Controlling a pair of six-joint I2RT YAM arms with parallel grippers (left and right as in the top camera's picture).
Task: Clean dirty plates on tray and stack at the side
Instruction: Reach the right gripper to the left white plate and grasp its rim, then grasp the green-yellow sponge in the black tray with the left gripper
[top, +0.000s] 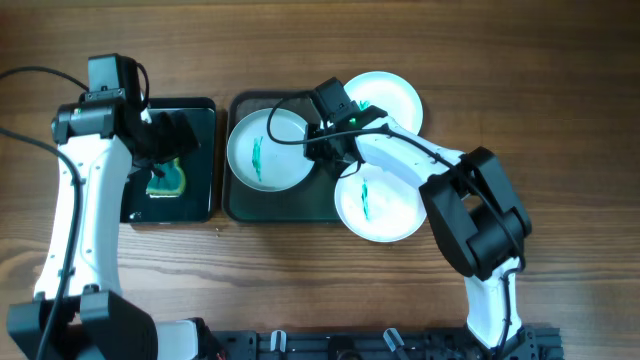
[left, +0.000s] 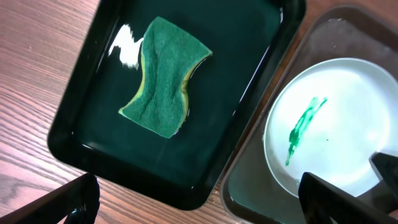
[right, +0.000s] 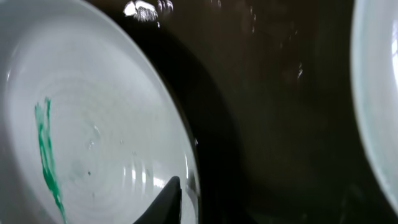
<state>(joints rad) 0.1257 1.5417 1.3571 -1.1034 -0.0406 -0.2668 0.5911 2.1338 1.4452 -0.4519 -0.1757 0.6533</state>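
Observation:
Three white plates with teal-green smears are in the overhead view. One plate (top: 262, 150) lies at the left of the dark green tray (top: 238, 205). A second plate (top: 392, 98) is at the back right and a third plate (top: 380, 208) at the front right. My right gripper (top: 322, 150) is shut on the right rim of the left plate (right: 81, 143); one finger lies on top of the rim (right: 171, 199) and the other is hidden. My left gripper (top: 165, 140) is open and empty (left: 199, 202) above the bin, with the same plate (left: 336, 124) to its right.
A black-green bin (top: 200, 110) stands left of the tray and holds a green-and-yellow sponge (top: 166, 180), which lies flat in the left wrist view (left: 165, 78). Bare wooden table (top: 560, 110) surrounds both. Cables run along the left side.

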